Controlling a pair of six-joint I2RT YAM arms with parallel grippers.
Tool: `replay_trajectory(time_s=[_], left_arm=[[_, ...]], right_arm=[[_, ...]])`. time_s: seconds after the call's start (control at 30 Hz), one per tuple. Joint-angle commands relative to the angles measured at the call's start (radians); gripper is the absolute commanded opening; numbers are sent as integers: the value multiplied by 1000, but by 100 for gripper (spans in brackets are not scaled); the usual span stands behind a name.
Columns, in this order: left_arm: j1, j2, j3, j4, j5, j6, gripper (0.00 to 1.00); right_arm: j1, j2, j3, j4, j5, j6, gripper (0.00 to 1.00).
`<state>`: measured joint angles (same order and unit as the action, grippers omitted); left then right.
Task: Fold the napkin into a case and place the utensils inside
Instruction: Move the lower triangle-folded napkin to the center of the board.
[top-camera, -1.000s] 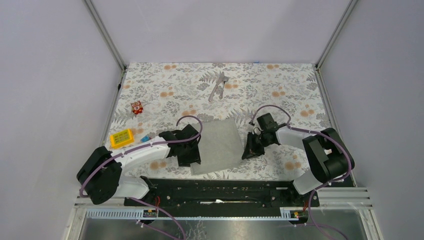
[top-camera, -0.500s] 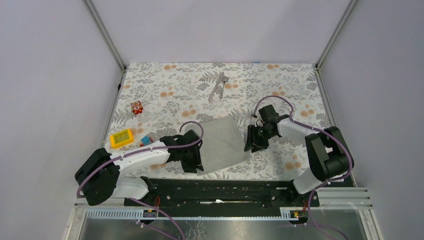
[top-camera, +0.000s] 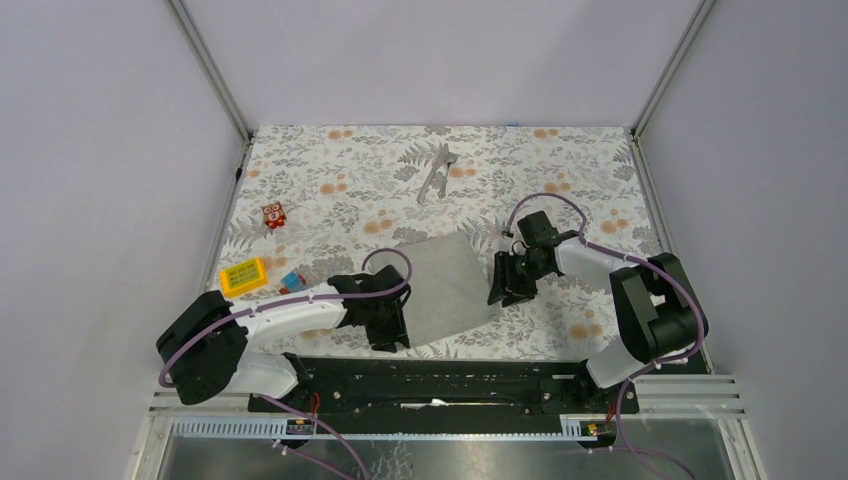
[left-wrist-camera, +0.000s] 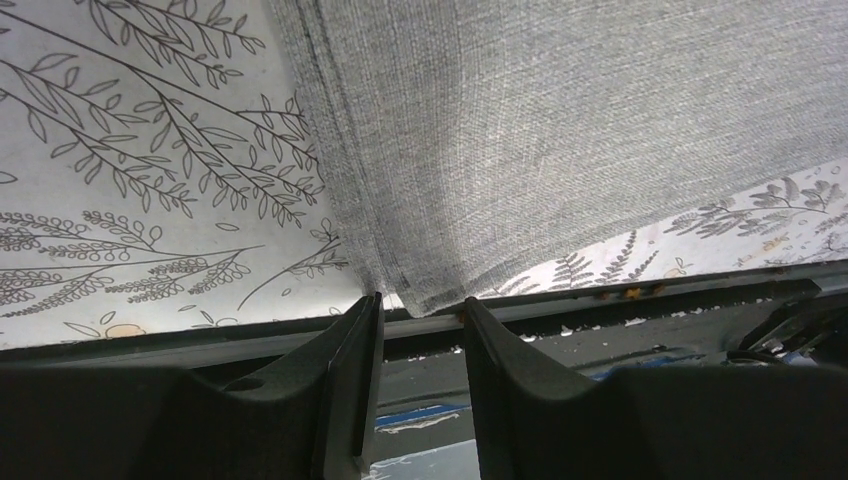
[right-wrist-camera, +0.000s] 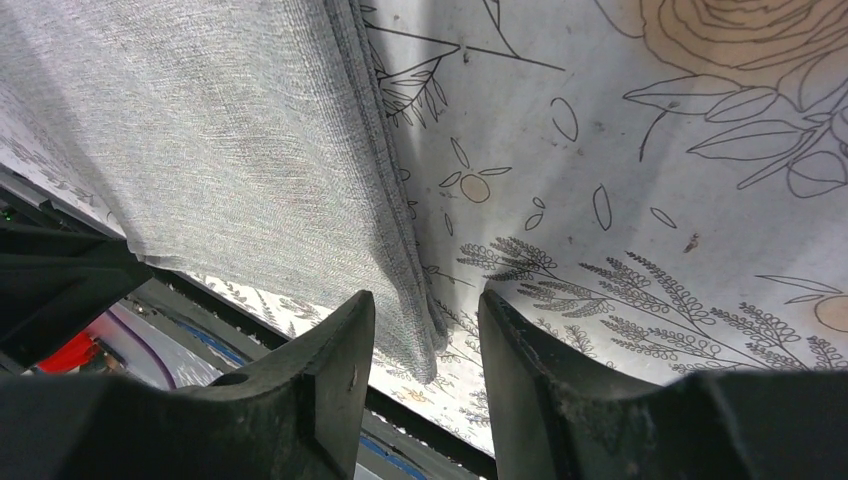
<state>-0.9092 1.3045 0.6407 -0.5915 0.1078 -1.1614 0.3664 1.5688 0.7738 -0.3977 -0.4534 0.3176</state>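
Note:
The grey napkin (top-camera: 450, 285) lies folded flat on the floral tablecloth, near the front edge between my two arms. My left gripper (top-camera: 390, 325) is open at its near-left corner; in the left wrist view (left-wrist-camera: 420, 312) that corner of the napkin (left-wrist-camera: 560, 130) lies just between the fingertips, with a gap on both sides. My right gripper (top-camera: 503, 288) is open at the napkin's right edge; in the right wrist view (right-wrist-camera: 428, 335) the layered edge of the napkin (right-wrist-camera: 220, 130) runs down between the spread fingers. The silver utensils (top-camera: 437, 172) lie together at the far middle.
A yellow block (top-camera: 244, 275), a small blue block (top-camera: 292, 280) and a red toy block (top-camera: 274, 215) sit on the left of the tablecloth (top-camera: 330, 170). The black base rail (top-camera: 440, 380) runs along the near edge, just in front of the napkin's front corners.
The right gripper has opened and drawn slightly away from the near edge. The napkin now lies a little further right. The left gripper moved down to its near-left corner and narrowed.

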Motion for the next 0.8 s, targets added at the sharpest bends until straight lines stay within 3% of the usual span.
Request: replay_trajectory(time_s=[0.0, 0.17, 0.33, 0.77], left_arm=[[-5, 30, 39, 13, -17, -17, 40], [-4, 44, 56, 13, -44, -7, 33], [-4, 28, 72, 1, -59, -6, 15], [-4, -53, 21, -64, -78, -20, 4]], right_arm=[[8, -14, -8, 15, -24, -12, 50], [10, -14, -11, 17, -25, -9, 48], [17, -19, -17, 19, -25, -5, 46], [37, -57, -22, -3, -9, 16, 47]])
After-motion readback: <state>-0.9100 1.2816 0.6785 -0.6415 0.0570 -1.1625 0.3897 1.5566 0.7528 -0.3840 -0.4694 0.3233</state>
